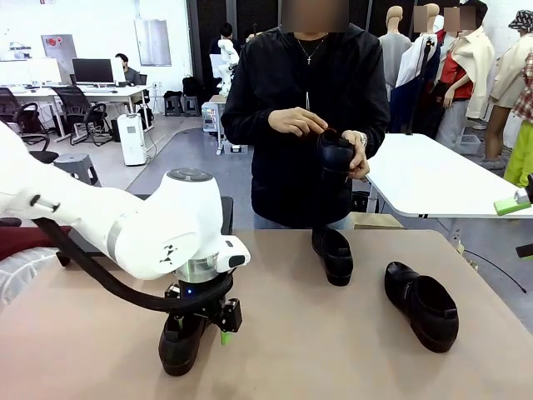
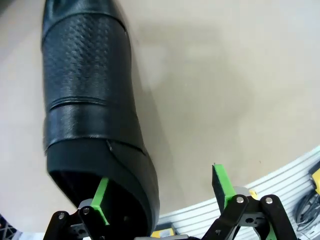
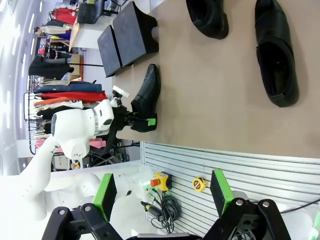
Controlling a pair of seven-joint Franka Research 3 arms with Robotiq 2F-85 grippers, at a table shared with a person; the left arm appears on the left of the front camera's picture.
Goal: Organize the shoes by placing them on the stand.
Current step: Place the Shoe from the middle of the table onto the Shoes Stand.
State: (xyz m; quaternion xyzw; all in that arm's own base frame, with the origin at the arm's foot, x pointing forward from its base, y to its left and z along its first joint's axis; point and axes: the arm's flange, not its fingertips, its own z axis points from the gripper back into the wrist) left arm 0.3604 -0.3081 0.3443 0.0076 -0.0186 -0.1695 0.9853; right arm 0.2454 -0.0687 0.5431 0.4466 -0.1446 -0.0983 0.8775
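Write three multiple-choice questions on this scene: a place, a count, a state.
1. Where is the shoe off the tabletop? A on the floor; B in the person's hands; C on a chair.
2. How many shoes lie on the tabletop? A two; B three; C four.
3. How stands the left gripper? A shut on a toe; B shut in air; C open astride a shoe's heel rim.
Key: B, hands hold it; B, three lie there; C, one pad inside, one outside.
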